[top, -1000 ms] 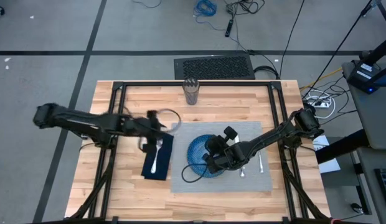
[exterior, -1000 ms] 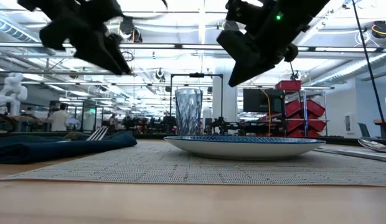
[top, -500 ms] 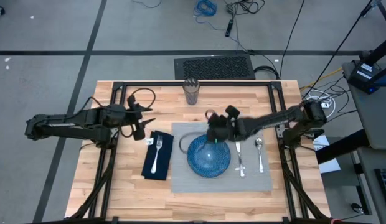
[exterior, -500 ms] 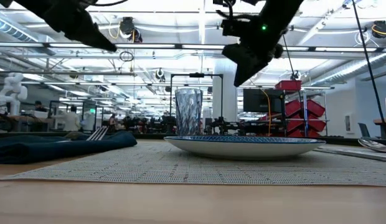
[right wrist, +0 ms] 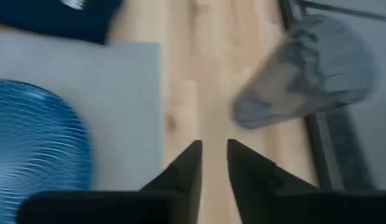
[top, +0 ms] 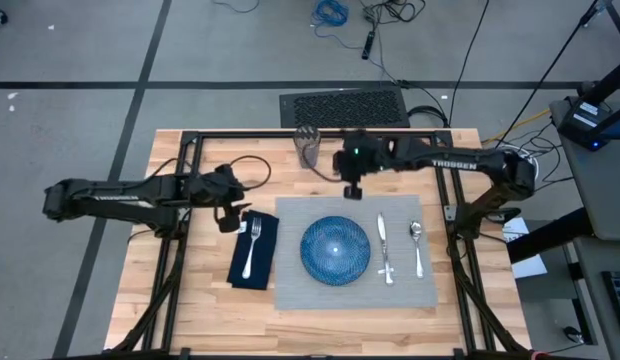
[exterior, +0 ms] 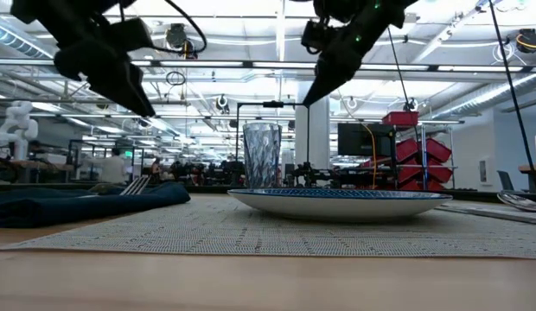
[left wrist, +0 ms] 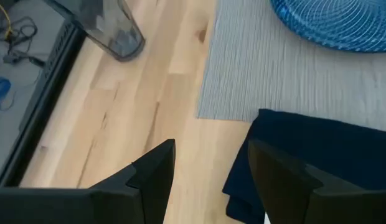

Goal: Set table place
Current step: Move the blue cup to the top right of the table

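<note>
The grey placemat (top: 355, 285) lies flat on the wooden table (top: 190, 290). On it rest the blue plate (top: 335, 248), a knife (top: 384, 248) and a spoon (top: 417, 245). The navy napkin (top: 253, 250) lies left of the mat with a fork (top: 251, 248) on it. A clear glass (top: 308, 147) stands at the far edge. My left gripper (top: 230, 215) hovers open above the napkin's far left corner (left wrist: 243, 180). My right gripper (top: 350, 187) hovers empty over bare wood between the mat's far edge and the glass (right wrist: 305, 68), its fingers a narrow gap apart.
A black metal frame (top: 320, 133) runs round the tabletop's edges, just behind the glass. Bare wood shows along the table's left side and near edge. Beyond the table, the low view shows a room with shelves, screens and people far off.
My right gripper has left the space above the plate and gone toward the table's far edge, nearing the glass. My left gripper has drawn back from above the napkin and fork toward the table's left edge. The plate, cutlery and napkin have stayed in place.
</note>
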Robot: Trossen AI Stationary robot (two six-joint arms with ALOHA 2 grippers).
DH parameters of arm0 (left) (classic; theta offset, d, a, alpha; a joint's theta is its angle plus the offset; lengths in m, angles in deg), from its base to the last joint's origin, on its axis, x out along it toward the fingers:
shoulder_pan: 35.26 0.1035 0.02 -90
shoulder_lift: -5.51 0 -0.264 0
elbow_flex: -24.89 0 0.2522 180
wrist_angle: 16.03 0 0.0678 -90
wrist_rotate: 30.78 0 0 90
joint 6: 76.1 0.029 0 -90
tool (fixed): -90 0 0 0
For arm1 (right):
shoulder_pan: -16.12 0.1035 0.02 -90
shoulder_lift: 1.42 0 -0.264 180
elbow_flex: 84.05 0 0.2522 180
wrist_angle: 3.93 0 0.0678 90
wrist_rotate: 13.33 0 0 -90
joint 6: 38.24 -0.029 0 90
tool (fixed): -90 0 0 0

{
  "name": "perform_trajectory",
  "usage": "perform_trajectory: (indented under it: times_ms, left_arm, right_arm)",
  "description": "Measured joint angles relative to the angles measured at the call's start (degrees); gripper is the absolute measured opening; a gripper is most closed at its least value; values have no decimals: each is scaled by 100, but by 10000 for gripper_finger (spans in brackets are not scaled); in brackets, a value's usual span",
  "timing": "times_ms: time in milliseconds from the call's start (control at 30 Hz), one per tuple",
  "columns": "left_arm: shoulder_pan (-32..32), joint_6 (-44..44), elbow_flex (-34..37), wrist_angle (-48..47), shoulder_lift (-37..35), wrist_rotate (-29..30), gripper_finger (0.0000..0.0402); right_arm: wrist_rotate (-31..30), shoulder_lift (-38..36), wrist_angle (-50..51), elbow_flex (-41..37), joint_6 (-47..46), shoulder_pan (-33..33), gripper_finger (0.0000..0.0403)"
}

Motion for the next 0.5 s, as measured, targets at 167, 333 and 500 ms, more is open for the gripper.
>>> perform_trajectory:
  times_ms: [167, 333, 500]
  left_arm:
    - [106, -168, 0, 16, 255, -7, 189]
    - [200, -221, 0, -38, 360, -10, 189]
    - [257, -263, 0, -43, 359, -12, 189]
  right_arm:
    - [216, 221, 75, 359, 819, -531, 117]
    - [410, 674, 209, 908, 1477, -664, 168]
    - [422, 1286, 327, 1608, 2117, -570, 184]
